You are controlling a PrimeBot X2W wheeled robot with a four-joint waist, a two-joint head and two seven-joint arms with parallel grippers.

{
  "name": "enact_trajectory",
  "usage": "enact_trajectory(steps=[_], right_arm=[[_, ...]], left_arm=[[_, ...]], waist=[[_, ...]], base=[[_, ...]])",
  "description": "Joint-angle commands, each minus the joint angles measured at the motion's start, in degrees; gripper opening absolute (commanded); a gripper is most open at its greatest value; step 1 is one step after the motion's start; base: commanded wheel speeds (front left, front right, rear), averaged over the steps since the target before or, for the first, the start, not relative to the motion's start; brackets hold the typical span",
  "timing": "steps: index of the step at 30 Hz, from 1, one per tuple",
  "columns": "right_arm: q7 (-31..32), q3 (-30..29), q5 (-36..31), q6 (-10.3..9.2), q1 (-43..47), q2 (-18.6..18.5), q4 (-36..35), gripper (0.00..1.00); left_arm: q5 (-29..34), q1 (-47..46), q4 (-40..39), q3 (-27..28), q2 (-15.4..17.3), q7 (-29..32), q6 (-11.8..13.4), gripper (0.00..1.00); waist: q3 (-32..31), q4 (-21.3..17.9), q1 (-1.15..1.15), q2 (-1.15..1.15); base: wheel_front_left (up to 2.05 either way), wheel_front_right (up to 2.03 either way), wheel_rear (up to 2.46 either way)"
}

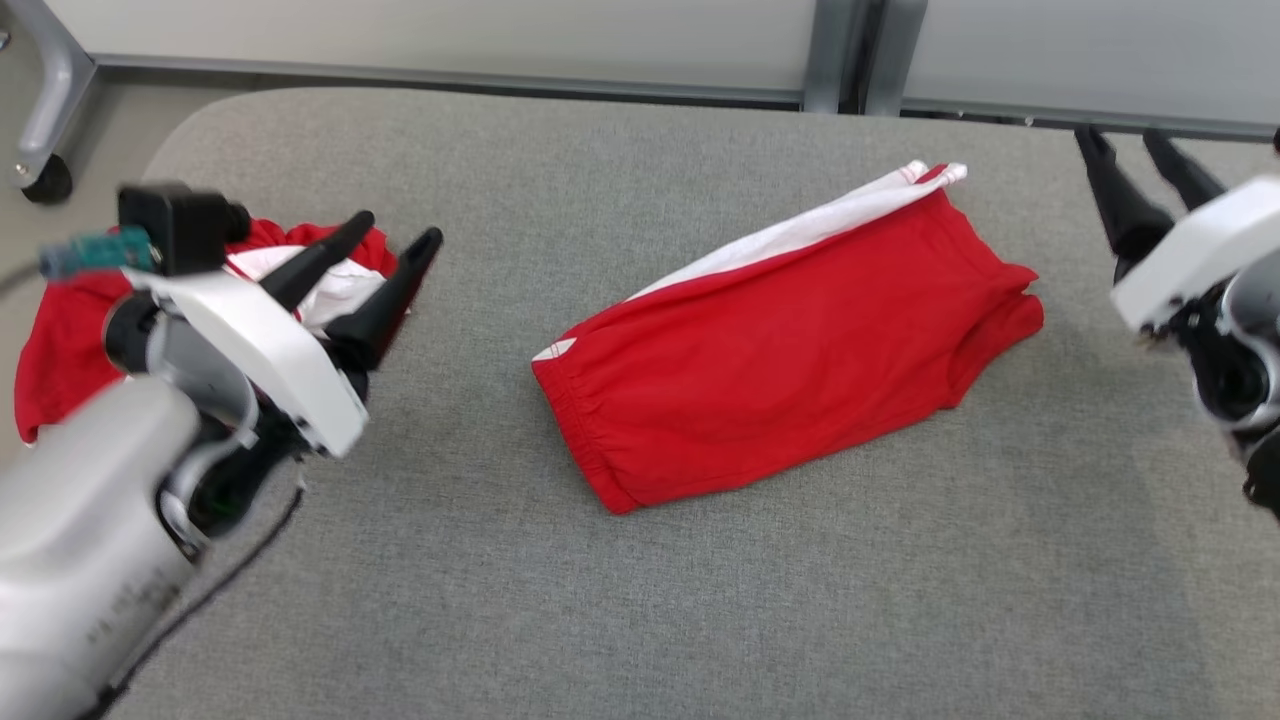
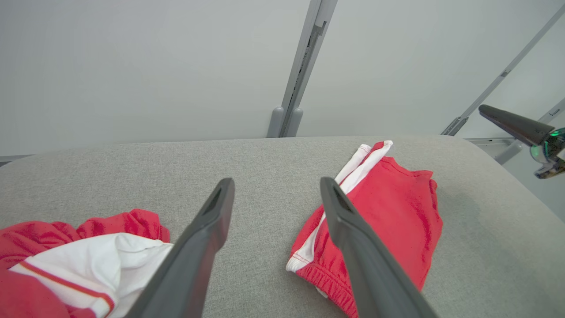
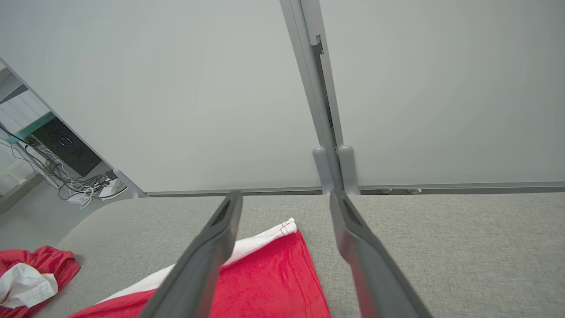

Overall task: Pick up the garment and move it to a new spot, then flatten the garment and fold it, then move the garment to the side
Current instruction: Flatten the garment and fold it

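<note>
Head view:

- Garment (image 1: 790, 340): folded into a compact red block with a white stripe along its upper edge. It lies flat at the centre of the frame on the grey fabric table (image 1: 700, 620), elastic waistband toward the lower left.
- Left gripper (image 1: 398, 226): at the left of the frame. Fingers are spread wide with nothing between them, and it is clear of the garment.
- Crumpled red-and-white cloth (image 1: 60, 340): at the far left edge of the table, partly behind the left gripper.
- Right gripper (image 1: 1122, 137): at the upper right of the frame. Fingers are parted and empty, apart from the garment.

Right wrist view: the garment's white-striped corner lies near the left finger at lower centre; contact cannot be determined
</note>
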Motion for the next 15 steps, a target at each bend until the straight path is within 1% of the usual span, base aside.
enact_trajectory(steps=[1, 3, 4, 6, 8, 10, 11, 13, 15], right_arm=[[-1.7, 0.5, -0.29, 0.02, 2.03, -0.02, 0.45, 1.0], [-2.61, 1.19, 0.24, 0.03, 3.6, 0.38, 1.34, 1.0], [-2.61, 1.19, 0.24, 0.03, 3.6, 0.38, 1.34, 1.0], [-2.84, 1.84, 0.55, 0.03, 4.3, 0.48, 2.69, 1.0], [-2.78, 2.29, 0.82, 0.02, 4.37, 0.53, 4.39, 1.0], [-1.87, 2.8, 1.51, 0.02, 3.77, 0.57, 6.27, 1.0], [-1.58, 3.11, 1.67, 0.03, 3.32, 0.46, 7.11, 1.0], [-0.55, 3.53, 2.32, 0.03, 2.26, 0.03, 8.9, 1.0], [0.36, 4.19, 2.32, 0.02, 1.35, -0.6, 10.7, 1.0]], left_arm=[[2.19, 1.92, -1.27, 0.06, -0.3, -3.56, 1.94, 1.0], [4.34, 4.52, -3.15, 0.3, -0.86, -8.45, 5.06, 1.0], [4.34, 4.52, -3.15, 0.3, -0.86, -8.45, 5.06, 1.0], [6.72, 6.84, -5.16, 0.53, -1.55, -11.95, 8.37, 1.0], [9.16, 9.06, -7.34, 2.0, -2.61, -13.75, 11.37, 1.0], [12.15, 11.49, -9.46, 3.78, -3.82, -14.37, 13.65, 1.0], [14.56, 12.49, -11.05, 5.88, -4.84, -14.4, 14.78, 1.0], [19.32, 15.83, -13.81, 10.0, -6.83, -14.4, 16.08, 1.0], [23.85, 19.4, -16.05, 13.73, -9.33, -14.32, 16.56, 1.0]], waist=[[-1.09, 0.16, 0.0, 0.0], [-1.23, 0.66, 0.0, 0.0], [-1.23, 0.66, 0.0, 0.0], [-1.05, 1.33, 0.0, 0.0], [-0.62, 2.16, 0.0, 0.0], [0.08, 3.18, 0.0, 0.0], [0.46, 3.8, 0.0, 0.0], [1.37, 5.14, 0.0, 0.0], [2.24, 6.44, 0.0, 0.0]], base=[[0.0, 0.0, 0.0], [0.0, 0.0, 0.0], [0.0, 0.0, 0.0], [0.0, 0.0, 0.0], [0.0, 0.0, 0.0], [0.0, 0.0, 0.0], [0.0, 0.0, 0.0], [0.0, 0.0, 0.0], [0.0, 0.0, 0.0]])
